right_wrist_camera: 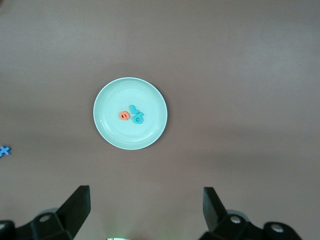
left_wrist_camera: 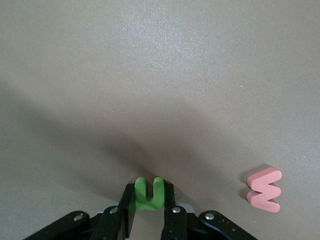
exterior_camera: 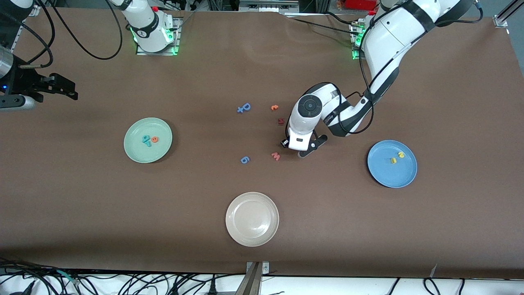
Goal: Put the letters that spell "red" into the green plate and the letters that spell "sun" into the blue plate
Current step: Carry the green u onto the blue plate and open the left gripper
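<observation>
The left wrist view is showing what the front view is hiding: the left gripper (left_wrist_camera: 148, 212), low on the brown table (exterior_camera: 409, 229) beside a pink foam "w" (left_wrist_camera: 264, 189), is clamping a green arch-shaped foam letter (left_wrist_camera: 148, 192). The right gripper (right_wrist_camera: 145, 206) is waiting with fingers spread wide, high above the round mint-green plate (right_wrist_camera: 150, 135), which is holding an orange "e" (right_wrist_camera: 124, 115) and two teal letters (right_wrist_camera: 135, 114). The round blue plate (exterior_camera: 403, 174) is carrying two yellow letters (exterior_camera: 397, 157).

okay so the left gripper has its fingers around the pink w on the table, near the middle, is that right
Not quite. The left gripper has its fingers around the green arch-shaped letter, not the pink w, which lies untouched beside it on the table. The left wrist view shows this; the rest holds.
</observation>
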